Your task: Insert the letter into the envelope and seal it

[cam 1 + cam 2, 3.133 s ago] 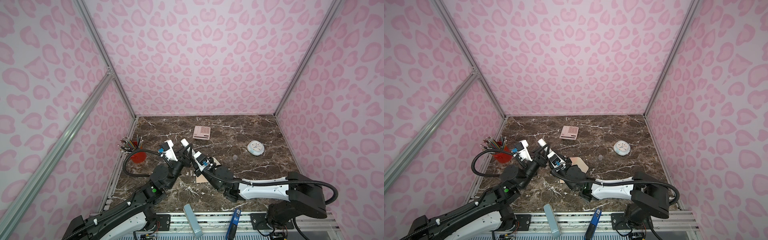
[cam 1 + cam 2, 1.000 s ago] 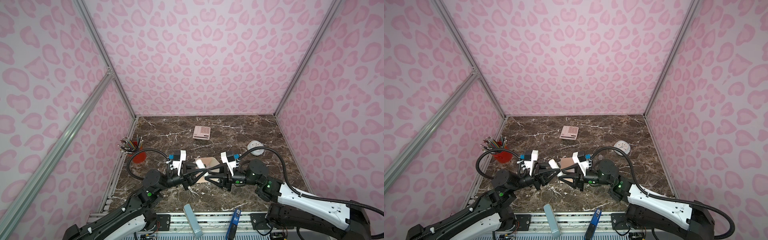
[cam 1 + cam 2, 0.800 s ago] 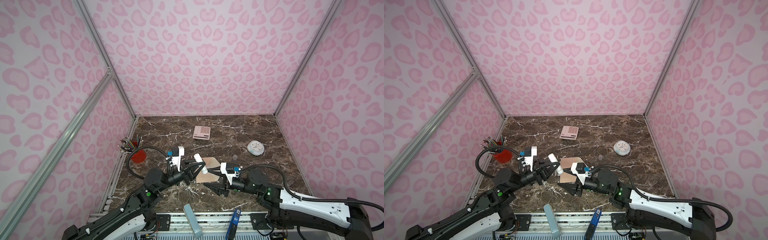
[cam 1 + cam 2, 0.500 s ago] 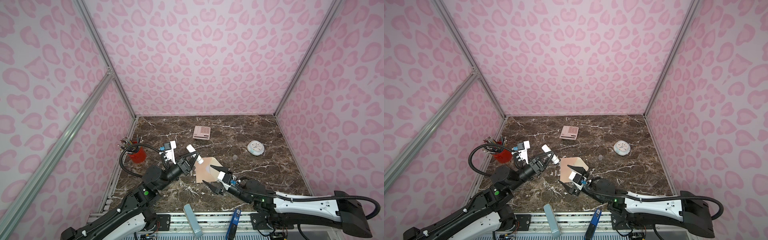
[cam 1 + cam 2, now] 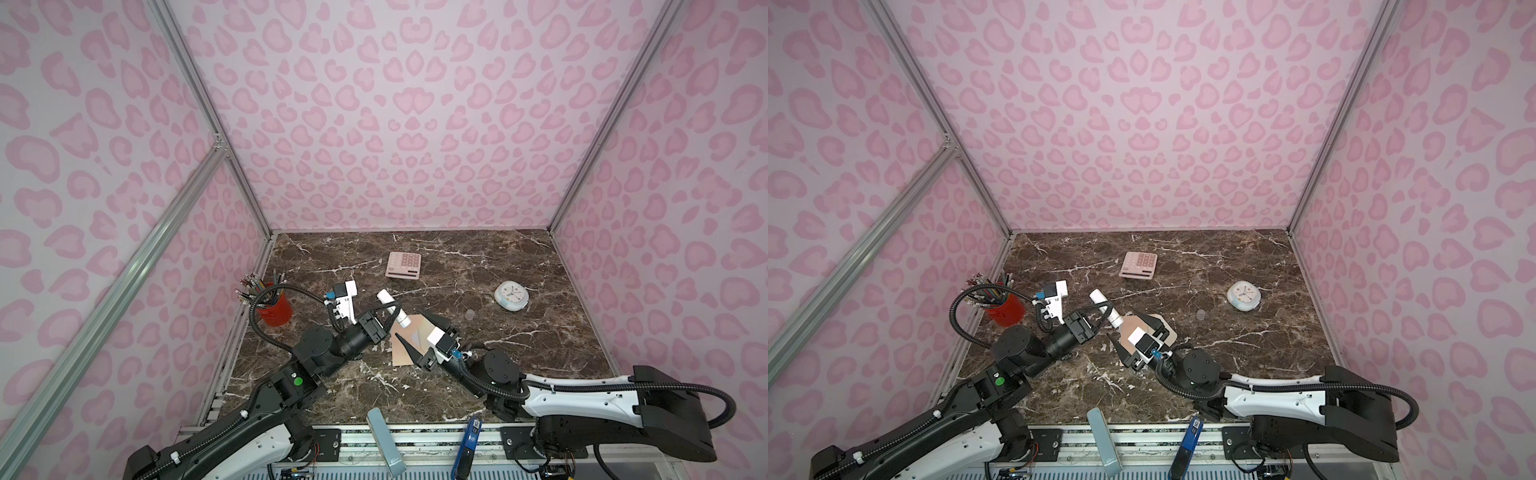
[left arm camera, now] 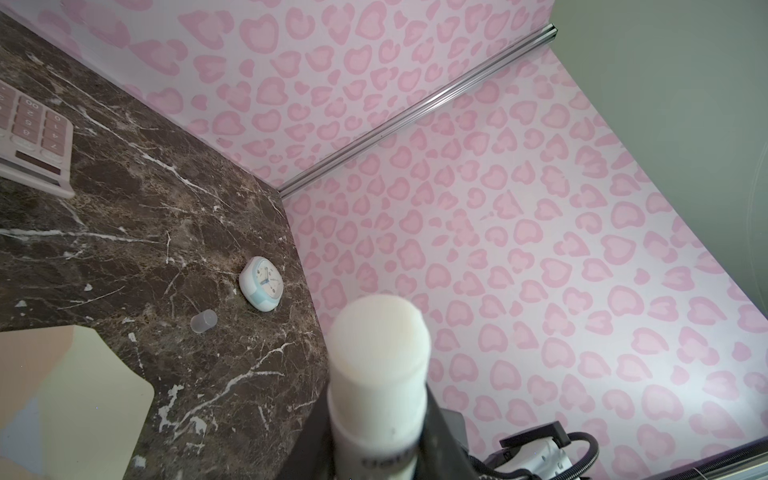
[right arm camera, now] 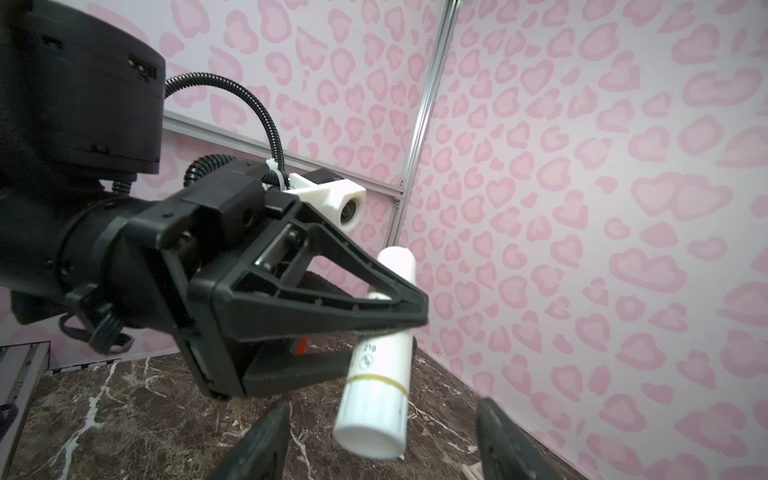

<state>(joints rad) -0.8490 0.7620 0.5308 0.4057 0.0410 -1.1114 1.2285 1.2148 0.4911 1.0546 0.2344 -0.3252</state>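
Envelope [image 5: 417,336] lies flap-open on the marble table [image 5: 498,257], partly covered in both top views by the right gripper [image 5: 409,326], whose jaws stand spread over it, empty. The letter cannot be made out in any view. The left gripper [image 5: 390,312] clamps a tilted, uncapped white glue stick [image 7: 380,374] just beside the envelope.

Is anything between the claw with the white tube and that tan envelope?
The right gripper, fingers open, hangs over the peach-tan paper envelope, right by the lower end of the white glue stick clamped in the left gripper.
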